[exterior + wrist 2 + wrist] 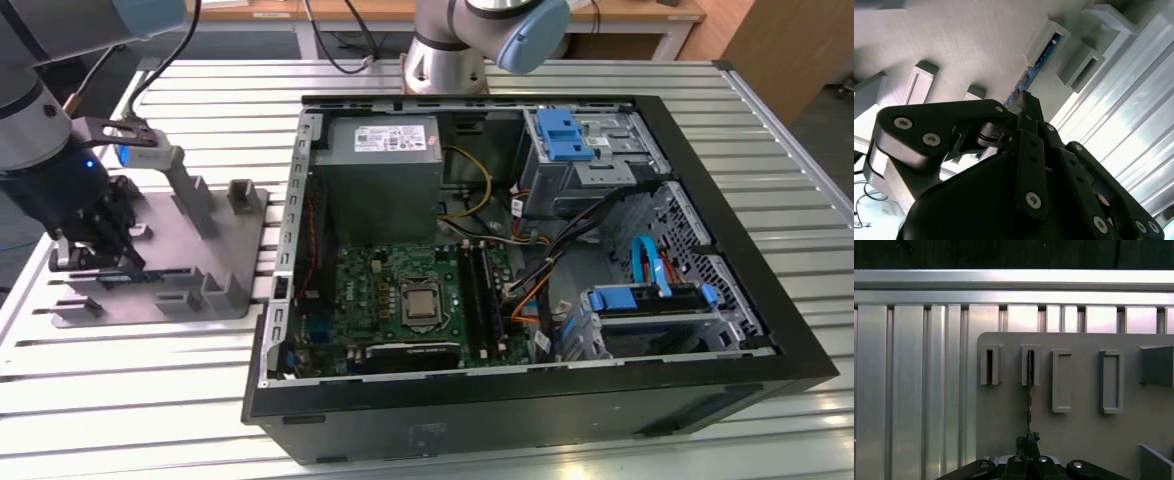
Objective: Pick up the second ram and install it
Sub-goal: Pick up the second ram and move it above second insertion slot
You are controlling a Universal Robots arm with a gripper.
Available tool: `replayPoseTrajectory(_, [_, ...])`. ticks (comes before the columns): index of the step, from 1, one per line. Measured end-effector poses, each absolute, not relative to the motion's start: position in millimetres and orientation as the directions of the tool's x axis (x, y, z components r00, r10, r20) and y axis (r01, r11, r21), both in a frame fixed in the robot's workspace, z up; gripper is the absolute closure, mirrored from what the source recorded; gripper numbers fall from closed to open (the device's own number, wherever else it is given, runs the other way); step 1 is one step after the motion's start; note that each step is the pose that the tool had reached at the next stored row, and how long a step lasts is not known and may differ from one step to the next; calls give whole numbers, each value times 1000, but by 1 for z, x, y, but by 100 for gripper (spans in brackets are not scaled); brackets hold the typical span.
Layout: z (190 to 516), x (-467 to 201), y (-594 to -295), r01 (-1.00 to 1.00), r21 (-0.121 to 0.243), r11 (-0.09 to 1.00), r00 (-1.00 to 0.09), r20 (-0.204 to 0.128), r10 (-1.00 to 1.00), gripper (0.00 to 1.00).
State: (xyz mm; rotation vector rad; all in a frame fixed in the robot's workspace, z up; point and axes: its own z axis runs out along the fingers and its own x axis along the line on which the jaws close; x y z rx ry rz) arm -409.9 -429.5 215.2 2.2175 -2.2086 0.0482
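So the black tool (pixel 1026 97) is down at the grey plastic fixture plate with upright posts (pixel 160 250), at the exterior view's left. Its fingers look pinched nearly together on the top edge of the second ram (pixel 1043 57), the long thin blue-green circuit strip. In the first wrist view you see that strip edge-on as a thin dark line running from the fingertips into one of the fixture's little raised slots (pixel 1030 367), so it's sitting upright in its holder and not lifted out yet. As I read it, we're right at the grab stage: pickup isn't finished and the install hasn't started. The slot right beside it (pixel 990 365) looks empty, and the two wider rectangular pockets (pixel 1061 381) further along look empty too. The fixture sits on the ribbed aluminium tabletop (pixel 160 400), well apart from where the strip has to end up. That's the open black computer case (pixel 747 260) lying on its side, holding the large green motherboard (pixel 400 300), a grey power supply box (pixel 380 160), blue drive brackets (pixel 561 130) and a mess of cables. The long memory sockets (pixel 475 290) sit just beside the processor socket. Can't tell from here whether one already has a stick in it.
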Motion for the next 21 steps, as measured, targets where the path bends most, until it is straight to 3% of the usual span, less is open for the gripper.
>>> replayPoseTrajectory(4, [215, -410, -429, -1000, -14, -4, 3, 30, -1000, 89])
replayPoseTrajectory(5, [215, -410, -429, -1000, -14, -4, 3, 30, -1000, 84])
replayPoseTrajectory(7, [215, -410, -429, -1000, -14, -3, 3, 30, -1000, 84])
replayPoseTrajectory(8, [215, -410, -429, -1000, -14, -3, 3, 30, -1000, 76])
replayPoseTrajectory(13, [215, -412, -429, -1000, -14, -2, 2, 7, -1000, 76])
replayPoseTrajectory(21, [206, -417, -433, -1000, -14, -2, 2, 6, -1000, 76])
